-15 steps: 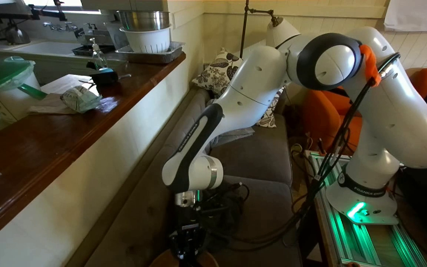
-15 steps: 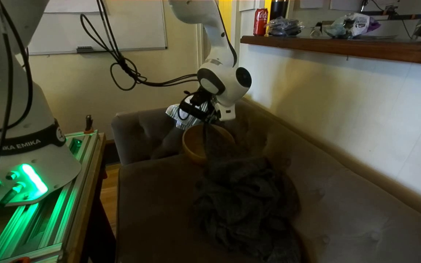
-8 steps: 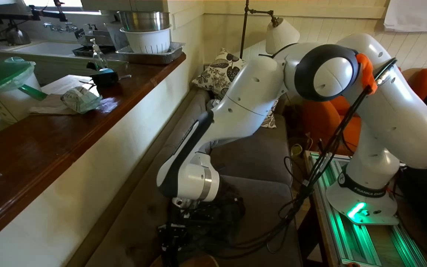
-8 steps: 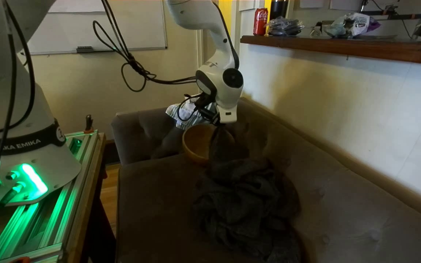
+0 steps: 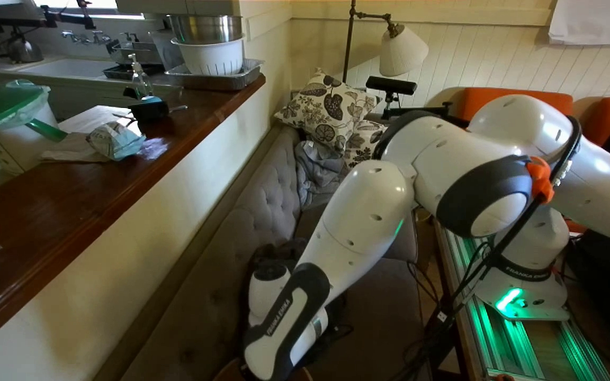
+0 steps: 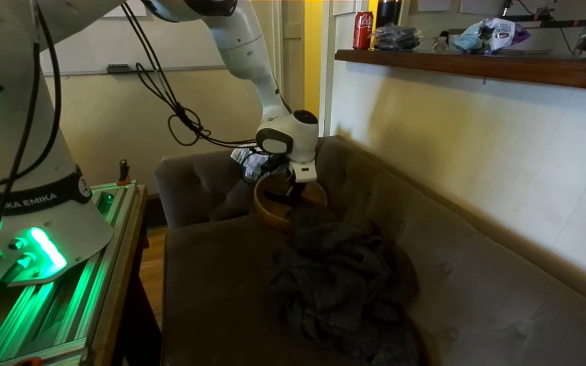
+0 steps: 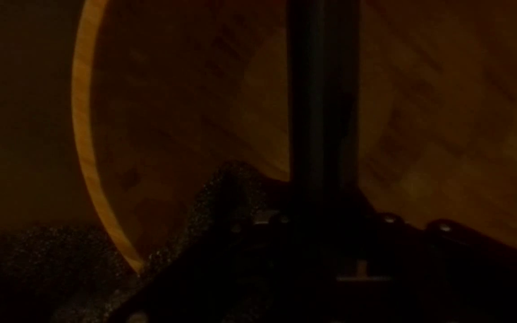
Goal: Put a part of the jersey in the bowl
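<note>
The jersey is a dark, crumpled cloth on the sofa, with one end reaching the near rim of a wooden bowl. In the wrist view the bowl's rim curves at left, and speckled dark cloth crosses it and runs in beside the gripper. My gripper points down inside the bowl. Its dark fingers look pressed together, with the jersey's end at their base; the wrist view is very dark. In an exterior view the arm hides the gripper, and only part of the bowl shows.
A grey tufted sofa lies below, its back against the wall under a wooden ledge. A striped cloth lies on the sofa arm behind the bowl. Patterned pillows stand at the far end. Cables hang from the arm.
My gripper has come down and tilted, from above the bowl to inside it. The jersey's lifted end has come down with it onto the rim. The arm's forearm has swung lower.
</note>
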Controlling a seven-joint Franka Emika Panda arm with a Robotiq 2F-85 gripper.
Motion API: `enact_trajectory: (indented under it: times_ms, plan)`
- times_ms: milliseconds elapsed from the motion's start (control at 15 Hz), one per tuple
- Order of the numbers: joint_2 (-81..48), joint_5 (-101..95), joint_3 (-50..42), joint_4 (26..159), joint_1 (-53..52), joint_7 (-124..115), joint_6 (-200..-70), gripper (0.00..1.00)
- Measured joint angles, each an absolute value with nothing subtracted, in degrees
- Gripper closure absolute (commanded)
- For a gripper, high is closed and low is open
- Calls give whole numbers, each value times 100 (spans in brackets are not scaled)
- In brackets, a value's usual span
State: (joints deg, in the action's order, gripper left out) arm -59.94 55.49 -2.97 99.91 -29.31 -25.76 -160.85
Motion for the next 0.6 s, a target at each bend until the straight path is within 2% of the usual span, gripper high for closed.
enact_trajectory:
  times_ms: [67, 133, 200, 333, 600]
  plan:
    - [-6154, 5196, -391, 9821, -3022, -2954, -16053, 92]
    - [-6302, 4858, -465, 9622, -3060, -3289, -15948, 79]
    - [-6433, 4543, -527, 9414, -3065, -3591, -15795, 45]
    - [-6640, 3960, -602, 9002, -3022, -4111, -15415, 37]
    - [-6715, 3133, -511, 8494, -2763, -4656, -14958, 9]
